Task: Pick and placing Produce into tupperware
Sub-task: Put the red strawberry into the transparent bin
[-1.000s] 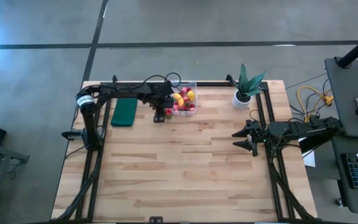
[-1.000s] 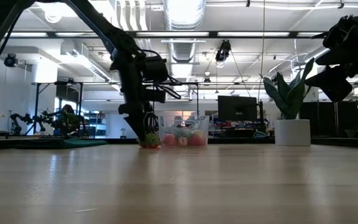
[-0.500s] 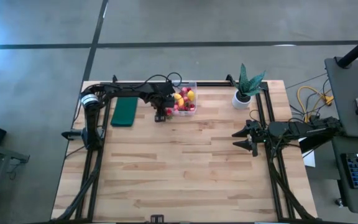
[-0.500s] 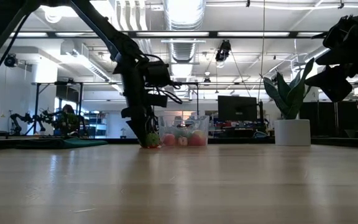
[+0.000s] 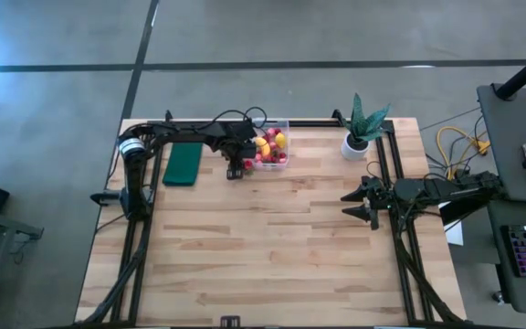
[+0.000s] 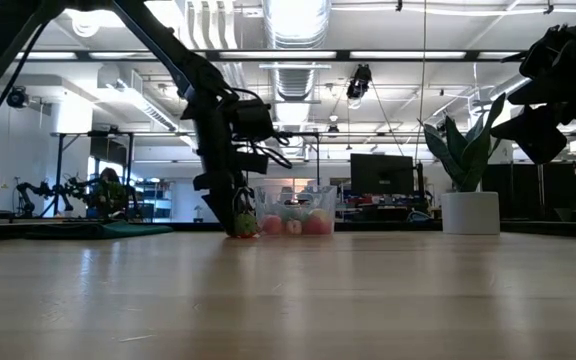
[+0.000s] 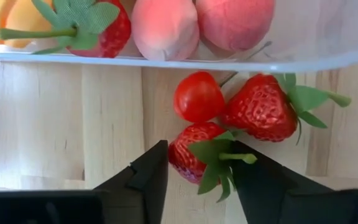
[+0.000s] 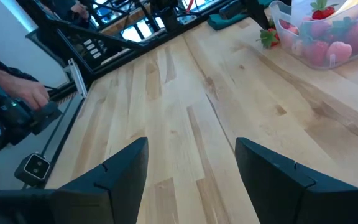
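Note:
The clear tupperware [image 5: 273, 146] stands at the table's far middle and holds several red and pink fruits and a yellow one [image 5: 279, 139]. My left gripper [image 5: 236, 168] points down at the box's near left corner and is shut on a strawberry [image 7: 194, 151]. Beside it, a second strawberry [image 7: 263, 109] and a small round red fruit [image 7: 197, 98] lie on the table against the box's wall [image 7: 328, 59]. My right gripper [image 5: 362, 203] is open and empty above the table's right side. My left gripper pinches the strawberry's red body [image 7: 178, 152] between its two fingers, coming from above and pointing down. Its green leaves and stalk [image 7: 229, 158] lie against one finger. In the low view the fruit [image 6: 244, 224] sits at table height; whether it is lifted clear I cannot tell.
A dark green pad [image 5: 183, 164] lies left of the box. A white pot with a green plant [image 5: 362, 130] stands at the far right. The middle and near part of the wooden table [image 5: 263, 256] is bare. A person's hand [image 8: 27, 93] shows beyond the table's edge.
My left gripper has hardly moved, staying low over the loose fruits.

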Controlling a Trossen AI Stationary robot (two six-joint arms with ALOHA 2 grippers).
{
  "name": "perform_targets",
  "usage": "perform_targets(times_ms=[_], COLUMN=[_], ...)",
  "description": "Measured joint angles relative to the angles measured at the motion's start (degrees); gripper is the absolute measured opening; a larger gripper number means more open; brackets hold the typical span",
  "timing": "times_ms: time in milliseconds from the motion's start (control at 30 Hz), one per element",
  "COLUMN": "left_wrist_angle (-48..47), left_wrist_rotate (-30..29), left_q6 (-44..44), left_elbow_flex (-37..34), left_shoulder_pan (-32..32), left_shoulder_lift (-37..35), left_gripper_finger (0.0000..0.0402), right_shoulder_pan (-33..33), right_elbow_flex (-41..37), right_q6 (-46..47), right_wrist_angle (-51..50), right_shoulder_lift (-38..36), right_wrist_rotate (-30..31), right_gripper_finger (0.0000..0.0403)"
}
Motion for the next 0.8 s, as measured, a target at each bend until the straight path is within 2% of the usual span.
perform_targets(times_ms=[100, 333, 567, 733, 800], left_wrist_angle=[0.00, -1.83, -2.74, 5.21, 8.28], left_wrist_rotate=[0.00, -0.13, -1.55, 1.13, 2.54], left_q6=[-0.02, -0.13, -0.11, -0.81, -5.13], left_elbow_flex=[0.22, 2.05, 8.68, 13.86, 15.69], left_shoulder_pan=[0.02, -0.23, -0.50, -0.58, -0.59], left_shoulder_lift=[-0.02, -0.76, -4.40, -4.36, -2.81], left_gripper_finger=[0.0131, 0.0124, 0.0124, 0.0123, 0.0124], right_shoulder_pan=[0.00, -0.01, -0.02, 0.00, -0.02], right_elbow_flex=[0.00, 0.00, 0.00, 0.00, 0.00], right_q6=[0.00, 0.00, 0.00, 0.00, -0.02], right_wrist_angle=[0.00, 0.00, -0.02, -0.02, -0.02], right_shoulder_lift=[0.00, 0.00, 0.00, 0.00, 0.00], right_wrist_rotate=[0.00, 0.00, 0.00, 0.00, 0.00], right_gripper_finger=[0.0233, 0.0233, 0.0233, 0.0233, 0.0233])
